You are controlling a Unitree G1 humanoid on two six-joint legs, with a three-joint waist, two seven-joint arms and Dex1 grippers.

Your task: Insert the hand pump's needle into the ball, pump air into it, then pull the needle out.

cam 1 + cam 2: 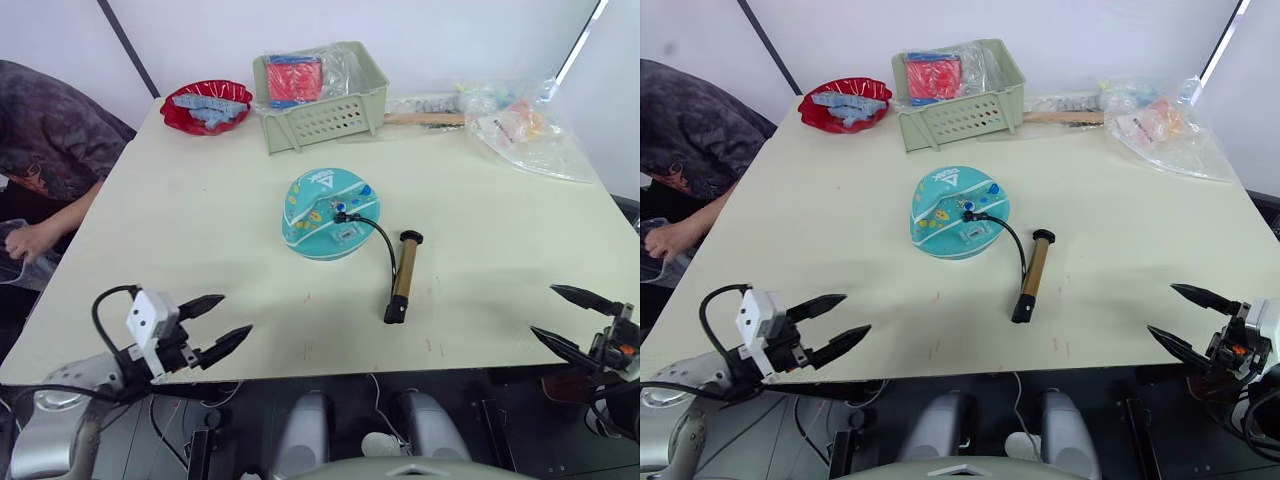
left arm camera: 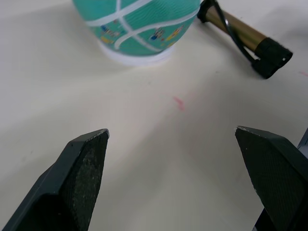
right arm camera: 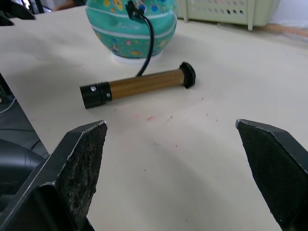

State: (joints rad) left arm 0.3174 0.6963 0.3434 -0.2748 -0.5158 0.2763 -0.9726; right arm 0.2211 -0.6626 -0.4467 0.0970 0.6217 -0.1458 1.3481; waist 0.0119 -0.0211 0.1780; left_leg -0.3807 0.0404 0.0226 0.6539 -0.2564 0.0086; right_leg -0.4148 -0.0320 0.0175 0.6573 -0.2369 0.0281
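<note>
The left end effector [image 1: 215,322] is being held with its two black fingers spread apart over the near left edge of the table [image 1: 180,220], nothing between them. The right end effector [image 1: 568,319] is likewise being held with its fingers apart, empty, at the near right edge of the table. Beyond and between them, the hand pump [image 1: 403,277] is lying flat on the table, well apart from both end effectors, its bronze barrel pointing roughly away from the camera. A thin black hose [image 1: 378,232] is being carried from the pump's near end up to the top of the ball [image 1: 330,213], where the black fitting of the needle [image 1: 341,216] is sitting; the pin itself cannot be made out. The ball is resting on a white ring near the table's middle, just beside the pump.
</note>
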